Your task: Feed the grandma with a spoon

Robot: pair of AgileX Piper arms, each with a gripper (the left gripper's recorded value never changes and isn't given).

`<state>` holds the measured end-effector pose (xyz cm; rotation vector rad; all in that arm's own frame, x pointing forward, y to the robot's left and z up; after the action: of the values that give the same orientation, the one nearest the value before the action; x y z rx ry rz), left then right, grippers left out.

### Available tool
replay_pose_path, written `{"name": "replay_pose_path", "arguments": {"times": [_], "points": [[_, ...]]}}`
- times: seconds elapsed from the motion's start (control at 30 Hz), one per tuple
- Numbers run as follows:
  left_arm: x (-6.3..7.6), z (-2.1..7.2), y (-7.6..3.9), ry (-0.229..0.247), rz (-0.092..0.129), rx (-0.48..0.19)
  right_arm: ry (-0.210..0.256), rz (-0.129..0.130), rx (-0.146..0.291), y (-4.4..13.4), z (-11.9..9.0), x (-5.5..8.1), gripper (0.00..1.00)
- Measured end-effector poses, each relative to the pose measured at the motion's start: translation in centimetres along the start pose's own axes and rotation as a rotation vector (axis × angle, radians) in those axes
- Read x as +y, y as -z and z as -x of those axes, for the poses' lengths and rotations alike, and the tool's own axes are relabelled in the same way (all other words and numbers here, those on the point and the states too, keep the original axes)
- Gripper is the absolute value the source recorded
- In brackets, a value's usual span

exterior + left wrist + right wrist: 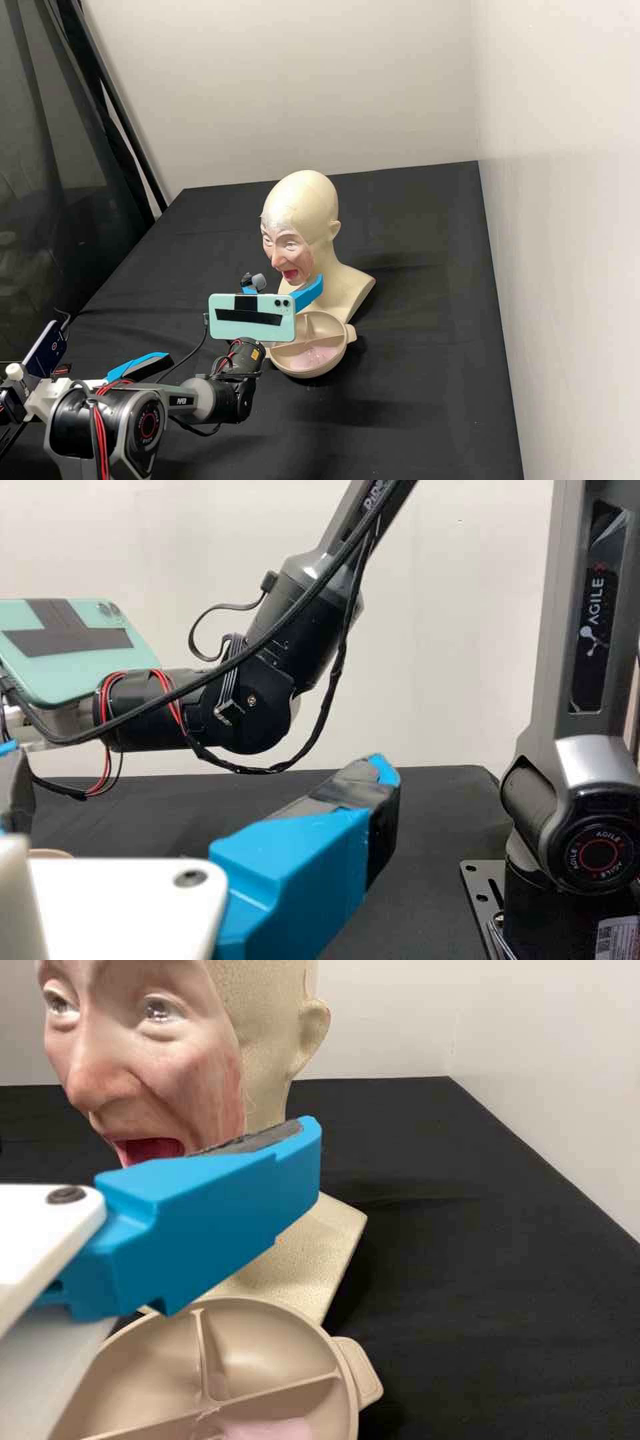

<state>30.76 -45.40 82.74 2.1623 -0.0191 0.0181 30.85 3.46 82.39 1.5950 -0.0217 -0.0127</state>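
The grandma is a pale mannequin head standing mid-bench, mouth wide open. Just in front of it sits a beige divided bowl with pinkish food in one compartment. My right gripper hangs above the bowl at chin height, open, its two blue fingertips apart with nothing between them. In the right wrist view one blue finger crosses just below the mouth, with the bowl underneath. My left gripper rests low at the bench's near left, far from the head. Its fingers look open and empty.
A teal phone is strapped on the right wrist and hides part of that gripper. A second phone sits on the left arm. A white wall runs along the bench's right edge, and a dark panel stands to the left. An arm's base stands close to the left gripper.
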Motion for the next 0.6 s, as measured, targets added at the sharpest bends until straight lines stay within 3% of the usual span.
{"name": "replay_pose_path", "arguments": {"times": [0.53,0.6], "points": [[0.01,0.0,0.06,0.0,0.0,0.002,0.0,0.0,0.0,0.0,0.0,0.0,1.0],[-0.06,-0.03,0.32,0.002,0.009,0.011,0.0,0.0,0.0,0.0,0.0,0.0,1.0]]}}
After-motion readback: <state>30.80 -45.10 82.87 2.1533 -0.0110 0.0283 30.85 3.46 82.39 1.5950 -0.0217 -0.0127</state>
